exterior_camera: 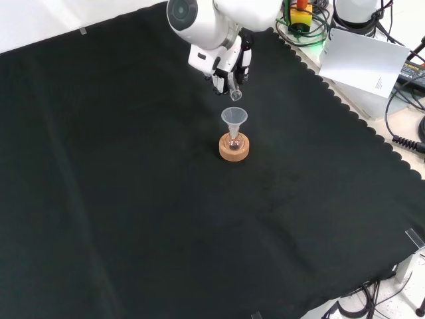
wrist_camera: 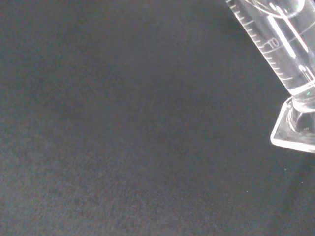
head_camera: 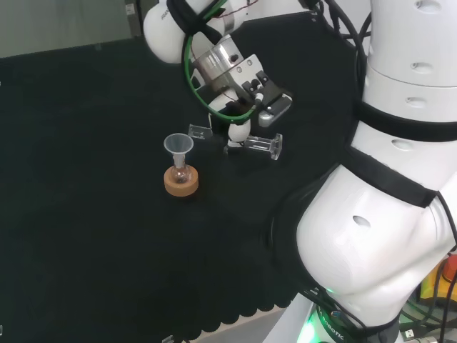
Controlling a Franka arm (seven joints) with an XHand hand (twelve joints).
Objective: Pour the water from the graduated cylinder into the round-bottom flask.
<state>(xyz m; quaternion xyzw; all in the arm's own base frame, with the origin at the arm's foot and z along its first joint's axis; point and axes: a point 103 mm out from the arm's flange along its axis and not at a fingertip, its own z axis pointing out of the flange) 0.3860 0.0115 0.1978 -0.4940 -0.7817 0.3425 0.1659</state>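
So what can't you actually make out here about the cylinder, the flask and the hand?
- Water in the graduated cylinder: clear glass against black cloth hides any level; the wrist view cuts off its upper part.
- Contents of the round-bottom flask: too small in both bench views, with the funnel over its neck.
- Grip of the hand: this I can make out, its fingers are in sight in the head view and in the front view, closed on the cylinder.

On the tabletop (exterior_camera: 119, 199) a cork ring stand (exterior_camera: 234, 149) carries the round-bottom flask (exterior_camera: 233, 140), and a funnel (exterior_camera: 234, 117) sits in the flask's neck. In the head view the hand (head_camera: 239, 133) is up and to the right of the funnel, holding the graduated cylinder (head_camera: 251, 143) lying nearly level, base to the right, mouth to the left. In the front view the cylinder's mouth hangs just above and behind the funnel, apart from it.
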